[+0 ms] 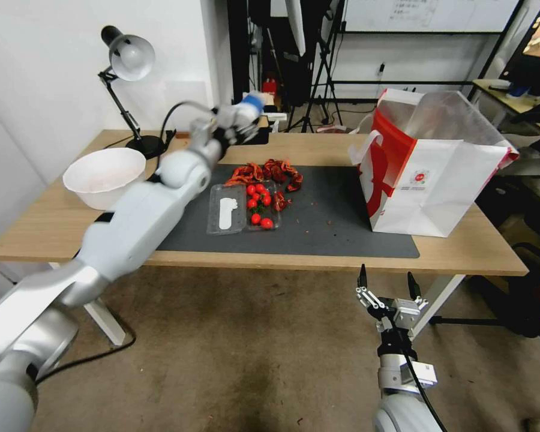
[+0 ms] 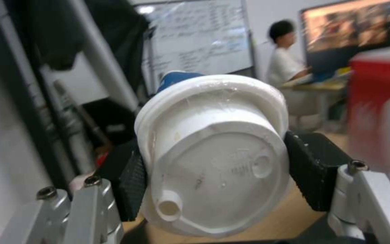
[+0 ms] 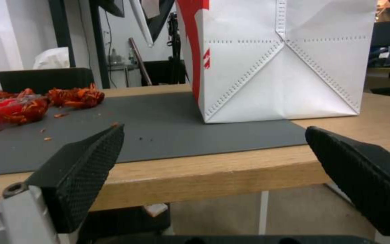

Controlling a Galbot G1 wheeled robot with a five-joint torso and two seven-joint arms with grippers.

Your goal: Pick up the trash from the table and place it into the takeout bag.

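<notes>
The left gripper squeezes the blue cup by its white lid, holding it high over the table, well left of the bag. The right gripper waits below the bag, fingers spread wide, holding nothing.

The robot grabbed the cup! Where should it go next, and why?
Probably sideways toward the takeout bag. The left end effector is shut on the cup, held up above the far edge of the table, and the bag stands open off to the robot's right.
</notes>
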